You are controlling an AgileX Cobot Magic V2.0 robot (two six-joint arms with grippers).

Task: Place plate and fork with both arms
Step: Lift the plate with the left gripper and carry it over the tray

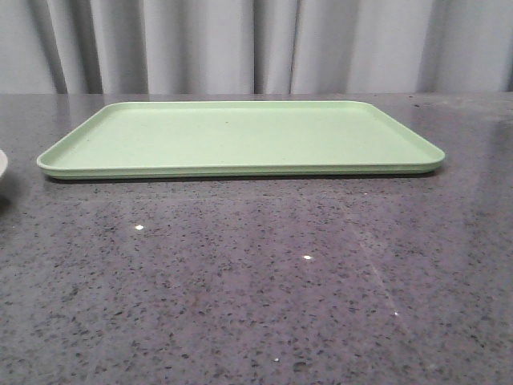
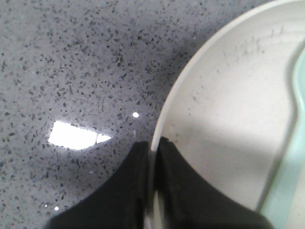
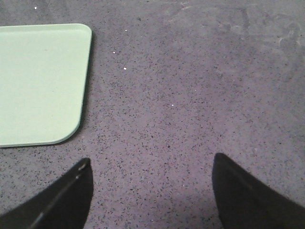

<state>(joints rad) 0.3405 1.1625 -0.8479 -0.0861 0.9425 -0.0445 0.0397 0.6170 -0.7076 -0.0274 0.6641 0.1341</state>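
- Front view: the light-green tray (image 1: 240, 138) lies flat on the speckled grey table (image 1: 256, 281), and only a pale sliver of the plate (image 1: 2, 167) peeks in at the far left edge.
- Left wrist view fills that gap: the plate (image 2: 224, 124) sits on the table, and the left gripper (image 2: 152, 186) is clamped on its rim, one dark finger (image 2: 128, 191) outside, the other inside.
- A pale blue-green object (image 2: 290, 162) lies in the plate, cut off by the frame; I can't make out what it is.
- Right wrist view: the right gripper (image 3: 151, 191) hangs spread wide over bare table, a tray corner (image 3: 43, 81) beside it.
- The blue-green object shows in no other view.
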